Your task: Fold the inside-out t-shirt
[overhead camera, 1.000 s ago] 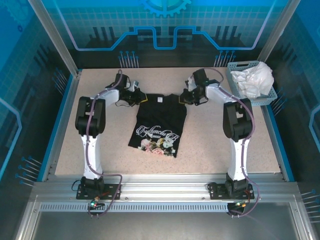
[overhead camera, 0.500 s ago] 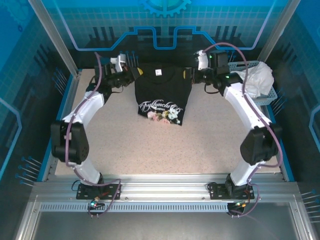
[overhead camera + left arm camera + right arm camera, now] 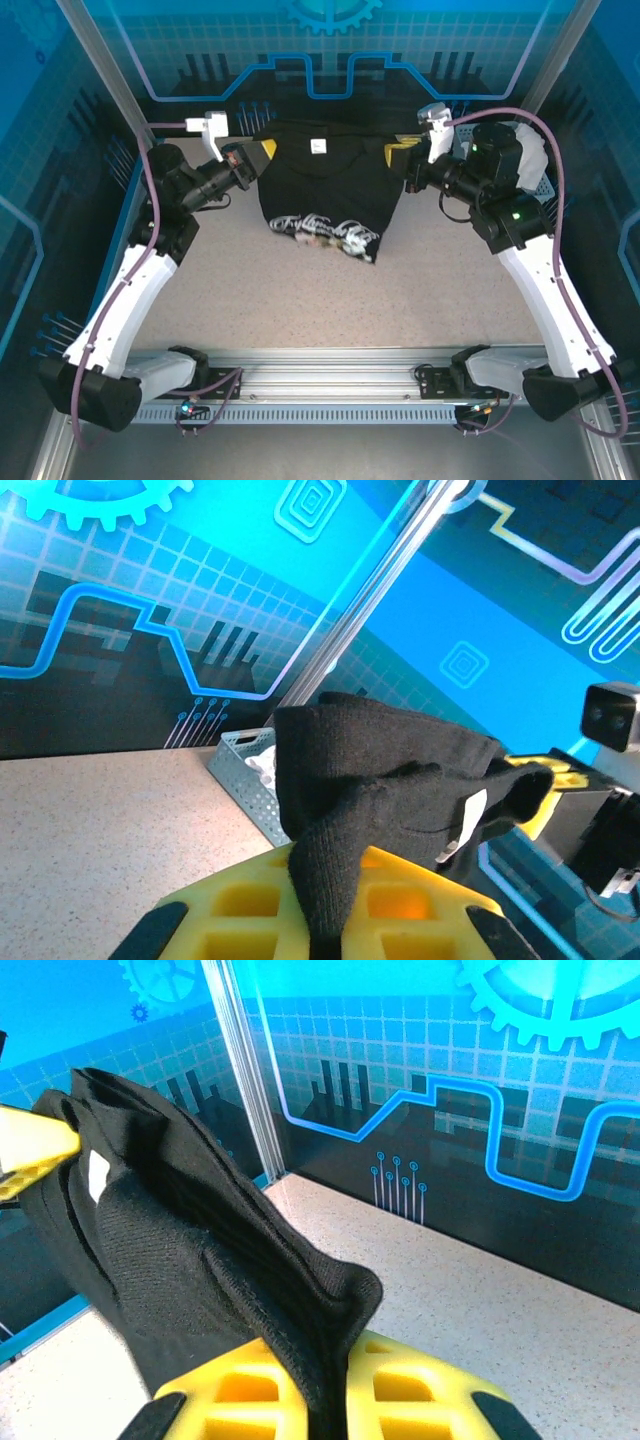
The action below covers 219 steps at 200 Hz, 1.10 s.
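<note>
The black t-shirt (image 3: pixel 322 180) hangs in the air between both arms at the back of the table, its white script and flower print low down near the tabletop. My left gripper (image 3: pixel 256 157) is shut on its left shoulder, and my right gripper (image 3: pixel 397 157) is shut on its right shoulder. In the left wrist view the black cloth (image 3: pixel 380 800) is pinched between the yellow fingers (image 3: pixel 420 905). The right wrist view shows a bunched fold of the t-shirt (image 3: pixel 210 1270) clamped between the yellow fingers (image 3: pixel 420 1385).
A grey-blue basket (image 3: pixel 535 190) holding a white garment stands at the back right, partly behind the right arm, and shows as a perforated basket (image 3: pixel 245 775) in the left wrist view. A blue rim (image 3: pixel 125 215) runs along the table's left side. Blue printed panels wall in the back.
Both arms have stretched out and lifted the t-shirt off the table, carrying it toward the back. The shirt went from lying flat to hanging with its lower part folded near the tabletop.
</note>
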Motion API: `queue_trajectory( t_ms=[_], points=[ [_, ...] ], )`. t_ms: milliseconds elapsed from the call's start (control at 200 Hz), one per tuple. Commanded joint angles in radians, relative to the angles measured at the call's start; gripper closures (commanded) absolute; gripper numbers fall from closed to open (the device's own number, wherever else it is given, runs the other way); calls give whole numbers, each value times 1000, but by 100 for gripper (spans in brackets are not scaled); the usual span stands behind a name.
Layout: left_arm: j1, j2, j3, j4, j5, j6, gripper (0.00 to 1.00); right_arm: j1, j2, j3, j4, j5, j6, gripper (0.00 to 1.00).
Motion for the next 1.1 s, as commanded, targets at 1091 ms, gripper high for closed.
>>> queue_trajectory(
  t_ms=[1091],
  points=[
    [-152,-67,-818,454,-217,-24,100,25,44,-570,103,-69,36,98]
  ],
)
